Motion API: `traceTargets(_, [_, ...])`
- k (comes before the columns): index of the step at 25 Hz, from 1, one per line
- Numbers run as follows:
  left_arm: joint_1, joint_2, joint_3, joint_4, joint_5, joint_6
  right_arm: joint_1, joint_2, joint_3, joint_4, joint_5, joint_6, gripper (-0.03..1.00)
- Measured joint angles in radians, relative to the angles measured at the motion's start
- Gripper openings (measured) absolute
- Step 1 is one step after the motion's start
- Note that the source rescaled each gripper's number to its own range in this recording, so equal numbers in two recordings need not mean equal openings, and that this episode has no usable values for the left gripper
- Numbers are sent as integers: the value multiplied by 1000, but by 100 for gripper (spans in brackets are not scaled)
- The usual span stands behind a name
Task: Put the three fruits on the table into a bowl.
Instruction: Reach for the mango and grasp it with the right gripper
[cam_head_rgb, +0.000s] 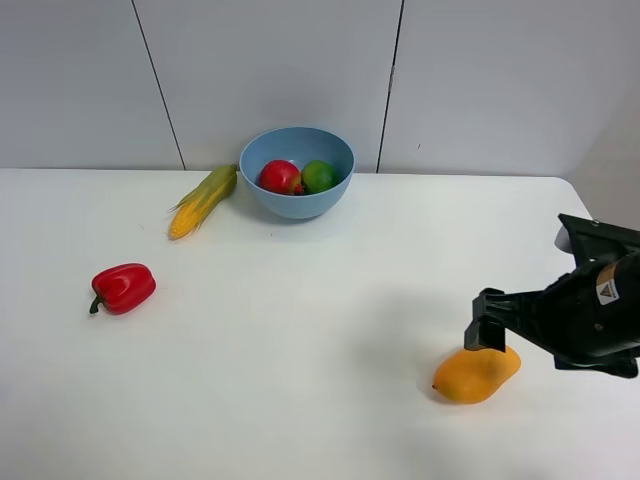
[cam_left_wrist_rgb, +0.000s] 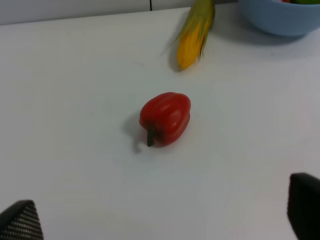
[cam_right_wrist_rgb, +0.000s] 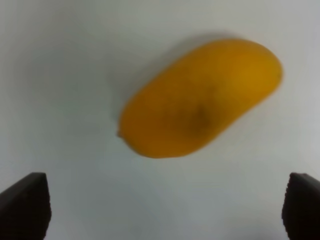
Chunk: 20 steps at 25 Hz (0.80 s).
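The right gripper (cam_right_wrist_rgb: 163, 202) gapes over the mango (cam_right_wrist_rgb: 200, 97) (its spread hidden in the high view).

The right arm (cam_head_rgb: 590, 305) extended in from the near right, and the right gripper (cam_head_rgb: 487, 332) pointed left and downward, jaws spread wide. The left gripper (cam_left_wrist_rgb: 160, 217) was likewise wide apart.
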Motion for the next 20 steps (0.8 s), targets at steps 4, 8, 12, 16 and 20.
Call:
traceTargets(4, [0, 0, 0, 0, 0, 0, -64, 0, 44, -11, -14, 23, 77])
traceTargets(8, [0, 0, 0, 0, 0, 0, -102, 0, 65, -22, -97, 54, 77])
traceTargets(12, [0, 0, 0, 0, 0, 0, -106, 17, 66, -22, -178, 85, 77])
traceTargets(16, [0, 0, 0, 0, 0, 0, -106, 146, 66, -46, -195, 89, 77])
traceTargets(20, [0, 0, 0, 0, 0, 0, -107, 236, 67, -54, -197, 55, 77])
